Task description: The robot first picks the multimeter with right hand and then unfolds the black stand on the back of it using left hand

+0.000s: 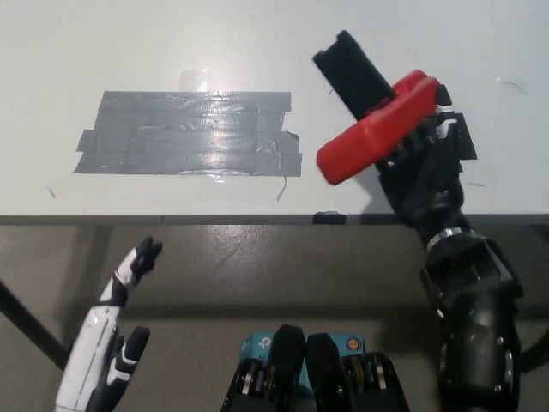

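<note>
The black right hand (420, 172) sits right of centre in the frame, its fingers wrapped around the multimeter (377, 129), which it holds lifted above the white table (129, 43) near the table's front edge. The multimeter's red casing runs diagonally, lower end toward the middle of the frame, upper end toward the right. A flat black piece (347, 73) sticks up and leftward from its top side; it looks like the stand on the back, though from this steep angle I can't be sure how far it is folded out. The right arm comes up from the lower right corner.

The white left hand (107, 343) hangs at the lower left, below the table edge, fingers spread and holding nothing, well apart from the multimeter.

On the tabletop, upper left of centre, lies a patch of grey tape strips (189, 133)
</note>
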Robot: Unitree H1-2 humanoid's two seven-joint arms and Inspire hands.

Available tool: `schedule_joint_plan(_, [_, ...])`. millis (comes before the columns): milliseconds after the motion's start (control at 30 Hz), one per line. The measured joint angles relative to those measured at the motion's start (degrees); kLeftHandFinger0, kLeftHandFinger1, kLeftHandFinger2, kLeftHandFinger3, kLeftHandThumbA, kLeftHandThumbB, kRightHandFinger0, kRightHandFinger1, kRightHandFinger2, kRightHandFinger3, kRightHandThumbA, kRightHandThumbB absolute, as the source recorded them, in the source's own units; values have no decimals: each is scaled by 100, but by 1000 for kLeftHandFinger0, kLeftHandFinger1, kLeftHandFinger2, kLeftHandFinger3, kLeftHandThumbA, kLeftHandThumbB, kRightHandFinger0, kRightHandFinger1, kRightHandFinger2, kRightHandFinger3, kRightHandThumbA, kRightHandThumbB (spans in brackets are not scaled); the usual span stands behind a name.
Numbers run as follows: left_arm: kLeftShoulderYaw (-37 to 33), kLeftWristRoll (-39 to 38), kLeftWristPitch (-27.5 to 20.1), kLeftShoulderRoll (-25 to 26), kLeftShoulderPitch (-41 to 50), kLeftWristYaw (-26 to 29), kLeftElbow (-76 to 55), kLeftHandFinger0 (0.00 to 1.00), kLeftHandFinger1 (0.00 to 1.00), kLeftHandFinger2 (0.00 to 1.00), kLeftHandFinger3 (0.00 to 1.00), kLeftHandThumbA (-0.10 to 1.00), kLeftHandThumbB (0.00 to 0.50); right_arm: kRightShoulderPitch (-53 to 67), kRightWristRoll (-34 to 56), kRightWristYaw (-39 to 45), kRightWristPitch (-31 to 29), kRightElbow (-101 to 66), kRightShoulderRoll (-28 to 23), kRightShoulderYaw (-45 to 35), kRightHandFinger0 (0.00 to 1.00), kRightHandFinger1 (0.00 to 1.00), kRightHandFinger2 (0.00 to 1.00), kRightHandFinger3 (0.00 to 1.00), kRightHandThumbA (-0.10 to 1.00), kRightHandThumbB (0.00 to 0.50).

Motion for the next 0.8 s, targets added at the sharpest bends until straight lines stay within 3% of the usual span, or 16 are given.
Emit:
schedule_joint_plan(133, [-29,20,30,-164,-278,-1,-490,1000,1000,1000,1000,1000,324,155,356,167,45,-467,-4,409,0,39,581,584,-100,179])
schedule_joint_plan(167, [-38,30,36,-195,-333,-1,-588,1000,1000,1000,1000,1000,317,177,436,205,51,-585,-4,499,0,1,512,528,-100,184])
schedule_joint_plan(300, [-86,91,48,-299,-516,-3,-1006,1000,1000,1000,1000,1000,263,286,793,452,63,-1125,-10,956,0,0,454,514,-100,174])
schedule_joint_plan(400, [-127,134,18,-327,-618,-3,-1301,1000,1000,1000,1000,1000,274,402,1042,627,69,-1548,-13,1228,0,0,374,393,-100,151])
schedule_joint_plan(467, [-160,150,-42,-365,-714,-2,-1494,1000,1000,1000,1000,1000,309,520,1189,751,73,-1753,-14,1382,0,0,342,326,-100,148])
schedule_joint_plan(567, [-184,161,-135,-444,-913,1,-1586,1000,1000,1000,1000,1000,324,696,1308,794,77,-1934,-16,1471,0,0,326,282,-100,150])
schedule_joint_plan(667, [-189,177,-302,-505,-1227,5,-1611,1000,1000,1000,1000,1000,331,904,1408,794,79,-2059,-55,1566,0,0,416,311,-100,128])
schedule_joint_plan(700, [-200,177,-366,-529,-1342,5,-1634,1000,1000,1000,1000,957,372,968,1430,794,80,-2096,-86,1600,0,0,453,330,-100,124])
schedule_joint_plan(800, [-229,136,-536,-510,-1592,1,-1680,1000,1000,1000,1000,884,328,1061,1513,788,83,-2128,-166,1621,0,26,653,544,-100,108])
